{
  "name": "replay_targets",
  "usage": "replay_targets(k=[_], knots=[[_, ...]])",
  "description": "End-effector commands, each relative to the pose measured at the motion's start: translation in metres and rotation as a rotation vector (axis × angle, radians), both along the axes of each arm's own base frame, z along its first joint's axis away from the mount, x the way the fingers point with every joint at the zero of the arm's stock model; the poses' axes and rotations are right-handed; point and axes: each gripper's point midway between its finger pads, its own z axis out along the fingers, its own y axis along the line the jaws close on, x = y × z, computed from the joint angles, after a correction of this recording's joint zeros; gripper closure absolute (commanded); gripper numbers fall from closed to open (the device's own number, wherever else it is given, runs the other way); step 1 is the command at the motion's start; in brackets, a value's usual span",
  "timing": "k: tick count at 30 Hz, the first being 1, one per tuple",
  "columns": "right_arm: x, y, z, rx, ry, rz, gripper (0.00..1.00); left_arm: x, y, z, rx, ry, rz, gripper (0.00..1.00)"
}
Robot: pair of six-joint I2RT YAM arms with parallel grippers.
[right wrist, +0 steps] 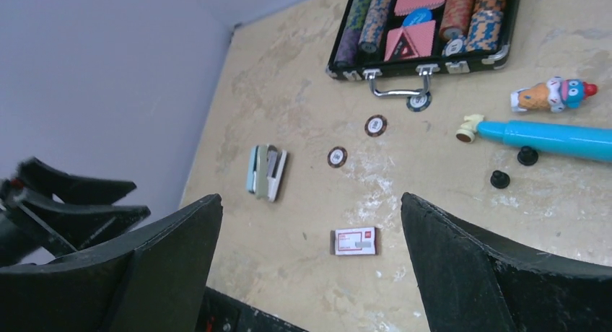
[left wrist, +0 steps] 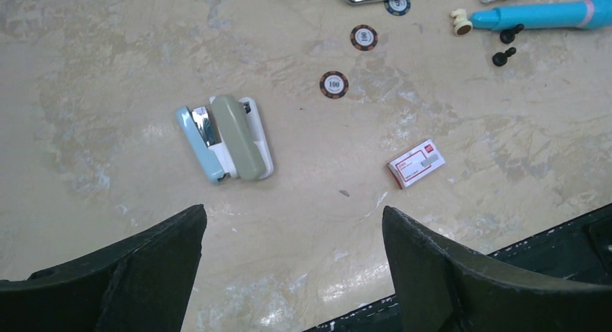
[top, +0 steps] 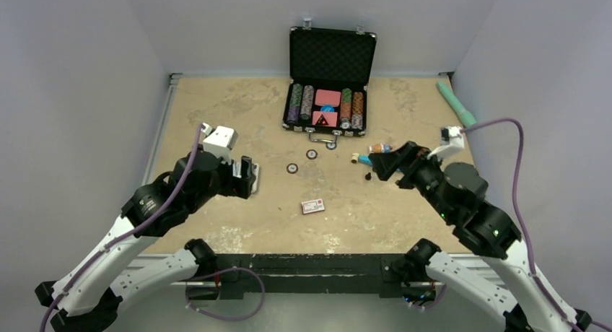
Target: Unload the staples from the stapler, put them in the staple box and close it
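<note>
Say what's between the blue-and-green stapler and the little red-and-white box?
Just bare tan tabletop lies between the blue-and-green stapler and red-and-white box, shown in the left wrist view.

Matt, worn, patchy tan on table [left wrist: 108,72]. Smooth semi-gloss plastic on stapler [left wrist: 229,141], pale blue, white and olive shells, with a bright metal strip inside. Printed card on staple box [left wrist: 416,163]. Glossy blue plastic on marker [left wrist: 541,14]. Dimpled black foam in case [top: 332,54] lid, shiny metal handle [right wrist: 390,95]. Matt black plastic on left pincer [left wrist: 292,220].
</note>
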Motion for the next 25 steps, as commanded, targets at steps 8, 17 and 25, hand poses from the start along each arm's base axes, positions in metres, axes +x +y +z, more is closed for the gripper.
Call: replay_targets(k=[8,17,25], knots=[[-0.03,-0.056,-0.009,0.193,-0.017,-0.191,0.01,-0.014,0.027,-0.03,-0.007,0.003,0.082,0.05],[-0.04,-0.068,-0.012,0.272,-0.018,-0.228,0.01,-0.007,0.025,-0.034,0.027,-0.006,0.078,0.05],[-0.032,-0.078,-0.012,0.271,-0.003,-0.309,0.01,0.001,0.017,-0.034,0.038,-0.019,0.064,0.05]])
